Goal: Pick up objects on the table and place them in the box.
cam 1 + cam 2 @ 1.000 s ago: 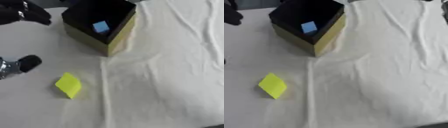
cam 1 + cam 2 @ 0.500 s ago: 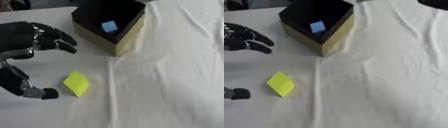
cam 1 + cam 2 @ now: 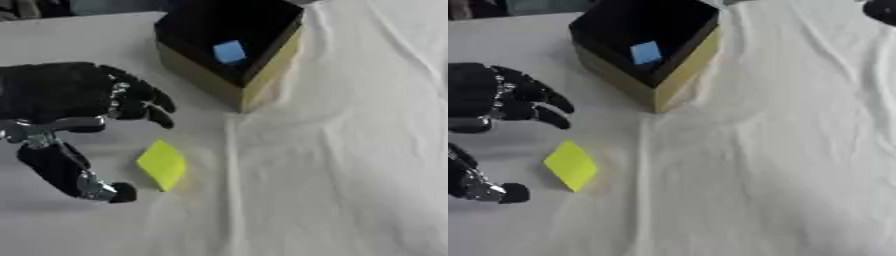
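One yellow block (image 3: 163,164) on white cloth, left robot hand (image 3: 74,107) open just beside it, thumb and fingers spread.

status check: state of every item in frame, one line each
left hand: open, fingers spread, thumb low, just left of the yellow block, not touching it
yellow block: on the cloth, ungrasped
box: open-topped, upright
blue block: inside the box
right hand: only a dark edge shows at the top right corner
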You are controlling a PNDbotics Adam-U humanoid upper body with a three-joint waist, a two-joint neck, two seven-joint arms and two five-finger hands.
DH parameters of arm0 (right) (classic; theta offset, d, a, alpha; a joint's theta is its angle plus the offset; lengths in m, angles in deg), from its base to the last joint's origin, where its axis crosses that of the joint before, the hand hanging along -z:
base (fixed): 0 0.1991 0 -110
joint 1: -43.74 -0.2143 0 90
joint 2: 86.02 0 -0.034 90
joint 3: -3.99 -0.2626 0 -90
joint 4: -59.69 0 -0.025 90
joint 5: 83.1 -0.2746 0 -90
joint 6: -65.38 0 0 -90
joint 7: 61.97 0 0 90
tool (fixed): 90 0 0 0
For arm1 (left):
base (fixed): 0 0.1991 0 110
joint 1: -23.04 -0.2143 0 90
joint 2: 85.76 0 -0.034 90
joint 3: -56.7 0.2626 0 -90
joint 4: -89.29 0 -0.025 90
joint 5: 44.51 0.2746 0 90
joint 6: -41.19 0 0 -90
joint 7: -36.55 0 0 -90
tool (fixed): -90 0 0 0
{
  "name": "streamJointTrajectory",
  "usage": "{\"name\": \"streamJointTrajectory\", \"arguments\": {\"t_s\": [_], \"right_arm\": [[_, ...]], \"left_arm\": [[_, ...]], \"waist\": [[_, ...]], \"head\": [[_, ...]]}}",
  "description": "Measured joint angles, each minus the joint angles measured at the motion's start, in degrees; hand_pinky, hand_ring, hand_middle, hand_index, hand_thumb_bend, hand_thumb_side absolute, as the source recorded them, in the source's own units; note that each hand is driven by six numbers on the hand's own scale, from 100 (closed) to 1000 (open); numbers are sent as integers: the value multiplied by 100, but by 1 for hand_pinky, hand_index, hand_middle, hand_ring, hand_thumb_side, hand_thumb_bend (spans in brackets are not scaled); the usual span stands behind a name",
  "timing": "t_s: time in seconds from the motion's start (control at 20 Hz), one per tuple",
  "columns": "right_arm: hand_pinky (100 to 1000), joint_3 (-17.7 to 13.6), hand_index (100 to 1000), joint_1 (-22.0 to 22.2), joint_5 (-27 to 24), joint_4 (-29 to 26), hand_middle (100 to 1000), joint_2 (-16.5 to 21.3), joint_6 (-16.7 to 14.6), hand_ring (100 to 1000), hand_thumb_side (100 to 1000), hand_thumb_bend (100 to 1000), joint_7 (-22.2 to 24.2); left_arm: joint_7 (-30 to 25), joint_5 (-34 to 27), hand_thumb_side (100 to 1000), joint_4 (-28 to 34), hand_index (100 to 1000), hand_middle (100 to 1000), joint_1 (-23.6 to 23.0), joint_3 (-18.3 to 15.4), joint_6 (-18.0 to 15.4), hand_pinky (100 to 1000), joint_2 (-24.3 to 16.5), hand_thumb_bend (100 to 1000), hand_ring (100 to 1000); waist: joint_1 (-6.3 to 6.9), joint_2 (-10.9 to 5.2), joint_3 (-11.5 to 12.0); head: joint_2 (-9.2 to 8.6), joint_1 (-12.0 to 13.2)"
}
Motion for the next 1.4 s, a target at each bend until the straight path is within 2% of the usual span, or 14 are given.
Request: {"name": "streamJointTrajectory", "arguments": {"t_s": [0.25, 0.55, 0.85, 1.1, 1.4], "right_arm": [[834, -12, 802, 58, -15, 0, 741, -45, -12, 862, 611, 100, 14], [834, -45, 800, 112, -28, 0, 740, -69, -9, 862, 619, 100, 13], [834, -69, 799, 118, -40, 0, 740, -103, -3, 862, 624, 100, 8], [834, -70, 797, 169, -41, 0, 739, -148, 12, 862, 633, 100, 3], [835, -73, 796, 220, -41, 0, 738, -181, 42, 863, 642, 100, 18]], "left_arm": [[-183, 112, 403, -313, 864, 836, 226, 183, 122, 781, 333, 298, 843], [-344, 218, 384, -851, 865, 834, 282, 306, 92, 784, 593, 302, 845], [-586, 244, 376, -1173, 867, 838, 283, 372, 14, 790, 658, 292, 849], [-708, 127, 437, -1138, 878, 853, 273, 332, 45, 802, 657, 341, 859], [-641, -18, 483, -763, 877, 852, 179, 48, 179, 803, 640, 349, 862]], "waist": [[-8, 52, -20], [2, 102, -68], [17, 111, -90], [20, 116, -90], [33, 121, -81]], "head": [[-43, -13], [-75, -33], [-75, -63], [-75, -87], [-76, -156]]}}
